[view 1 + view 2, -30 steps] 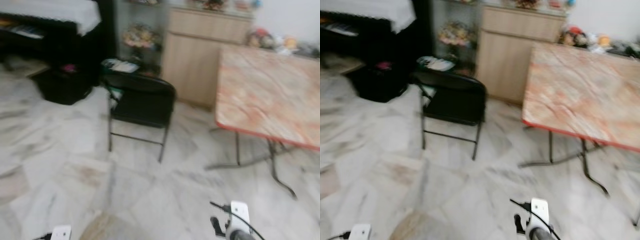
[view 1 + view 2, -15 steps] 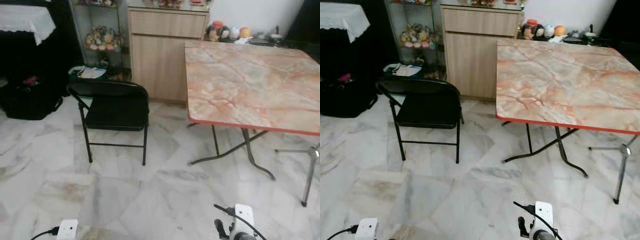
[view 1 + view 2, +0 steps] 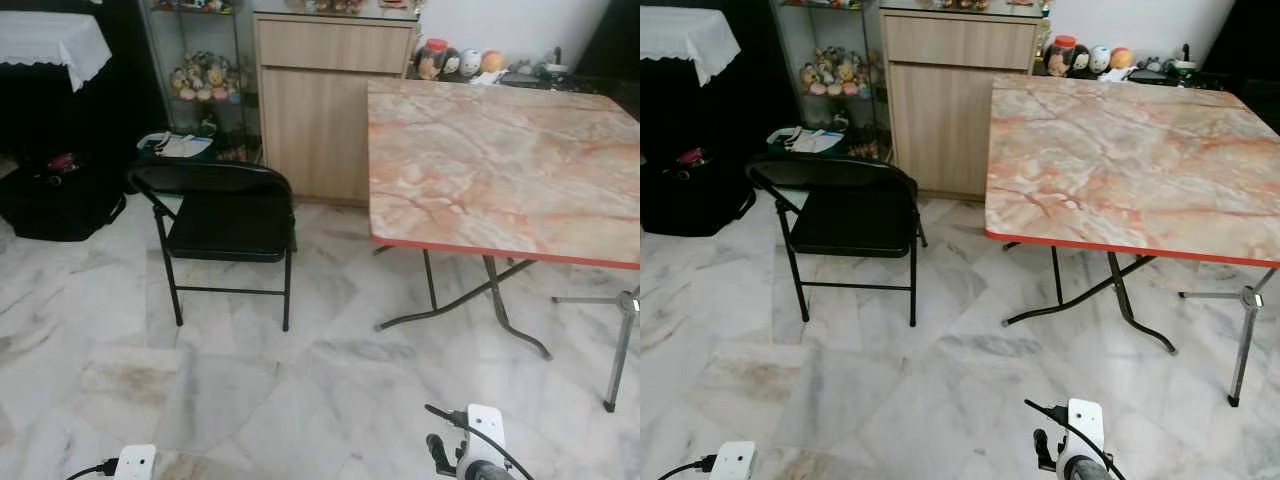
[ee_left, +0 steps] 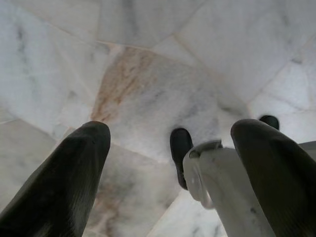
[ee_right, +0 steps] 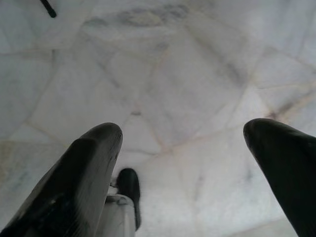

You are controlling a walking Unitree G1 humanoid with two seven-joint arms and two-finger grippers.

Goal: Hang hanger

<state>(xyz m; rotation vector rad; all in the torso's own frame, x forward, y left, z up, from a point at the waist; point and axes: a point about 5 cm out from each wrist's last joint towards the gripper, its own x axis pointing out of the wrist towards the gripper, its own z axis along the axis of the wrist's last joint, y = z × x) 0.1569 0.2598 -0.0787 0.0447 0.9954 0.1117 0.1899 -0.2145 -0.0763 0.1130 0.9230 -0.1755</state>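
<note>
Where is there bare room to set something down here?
Most of the marble table is bare; only its far edge is crowded with small jars and toys. The folding chair seat is free. Open floor lies between chair and table legs.

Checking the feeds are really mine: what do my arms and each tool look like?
Each tool has two long, rounded black fingers: left tool, right tool. The head view shows a white block with a black cable at each wrist: left, right.
</note>
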